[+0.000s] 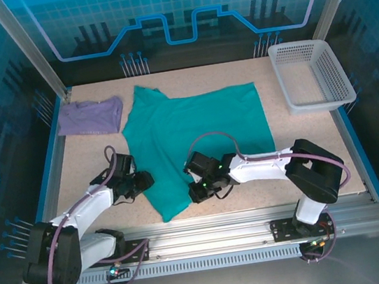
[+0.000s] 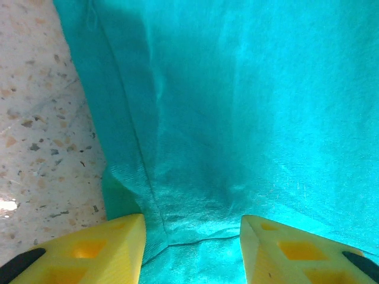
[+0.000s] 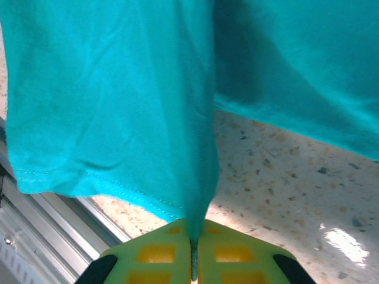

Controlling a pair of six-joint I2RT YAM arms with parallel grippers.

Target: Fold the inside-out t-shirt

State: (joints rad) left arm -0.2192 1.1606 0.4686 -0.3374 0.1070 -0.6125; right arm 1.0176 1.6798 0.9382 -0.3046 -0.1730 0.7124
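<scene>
My right gripper (image 1: 197,185) is clamped on the inside-out t-shirt (image 1: 198,130). In the right wrist view its two yellow fingers (image 3: 157,254) meet at the bottom centre of the frame with a thin fold of teal cloth pinched between them. The fabric rises from that pinch, lifted off the speckled table (image 3: 284,177), which shows bare at the lower right under the hanging cloth. A stitched hem runs across the lower left of that frame, above a metal rail (image 3: 47,219) in the bottom left corner.

My left gripper (image 1: 141,183) stands with its jaws apart at a middling width, holding nothing. In the left wrist view its fingers (image 2: 112,248) sit near the two bottom corners, with teal cloth lying flat across the gap between them. A seam runs down from the upper left toward the left-hand finger, and bare table shows along the left edge. Whether the tips press on the cloth or hover just above it I cannot tell from here.

In the top view the t-shirt spreads over the centre of the frame, its lower tip pointing toward the bottom edge of the table between my two grippers. A lavender shirt (image 1: 91,117) lies at the upper left, just beside the t-shirt. A white basket (image 1: 310,72) stands at the upper right, apart from it.
</scene>
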